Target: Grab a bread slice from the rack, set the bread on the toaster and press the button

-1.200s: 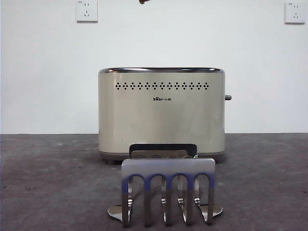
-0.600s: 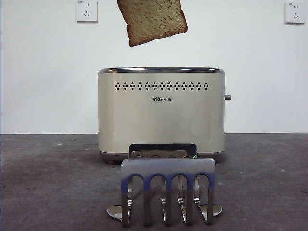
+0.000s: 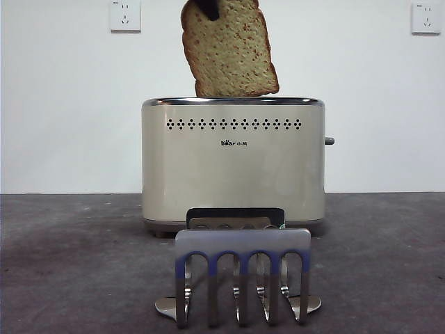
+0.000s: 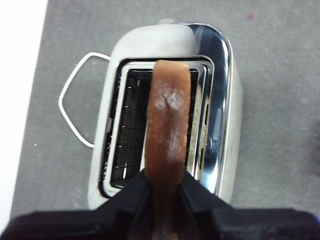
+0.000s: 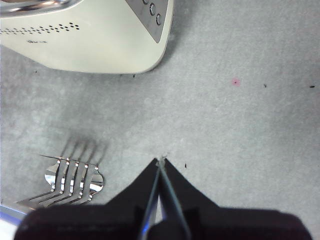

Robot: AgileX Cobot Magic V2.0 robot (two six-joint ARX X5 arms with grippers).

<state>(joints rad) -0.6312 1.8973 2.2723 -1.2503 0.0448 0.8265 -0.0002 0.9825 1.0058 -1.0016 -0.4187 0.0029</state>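
L end effector [image 4: 161, 192] pinching slice of bread [image 3: 229, 52] | tilted over toaster [image 3: 233, 167] slot | risk: corner snags rim, jams | R end effector [image 5: 161, 167] pressed together, idle

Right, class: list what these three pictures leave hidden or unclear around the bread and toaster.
- Front view: the slot is hidden behind the toaster rim, so the bread's line-up with it is unclear.
- Front view: the left tool is cut off by the top edge.
- Left wrist view: the bread covers the slot beneath.

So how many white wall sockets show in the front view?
2: one wall socket at upper left, another wall socket at upper right, both above the toaster.
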